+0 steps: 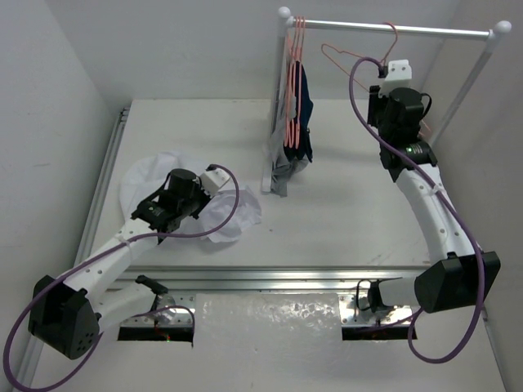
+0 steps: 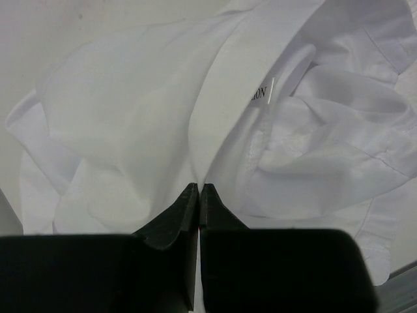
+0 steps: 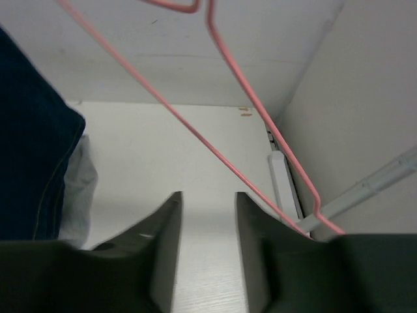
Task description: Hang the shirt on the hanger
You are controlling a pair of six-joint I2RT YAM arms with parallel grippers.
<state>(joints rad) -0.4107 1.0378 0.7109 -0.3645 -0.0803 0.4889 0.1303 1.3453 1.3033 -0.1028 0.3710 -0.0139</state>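
While my left end effector (image 2: 198, 188) sits pressed together on the shirt (image 2: 130, 117), I see the right end effector (image 3: 208, 195) spread beside the hanger (image 3: 195, 130), not gripping it.

The white table (image 1: 343, 212) bore the crumpled shirt (image 1: 143, 175), heaped beneath and around the left claw (image 2: 199, 190), well apart from the right claw (image 3: 207, 195).

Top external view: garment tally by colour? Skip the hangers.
White: 1, the shirt, crumpled on the table
Navy: 1, the navy garment, hanging from the rail
Grey: 1, the grey garment, hanging just left of the navy one
Total: 3
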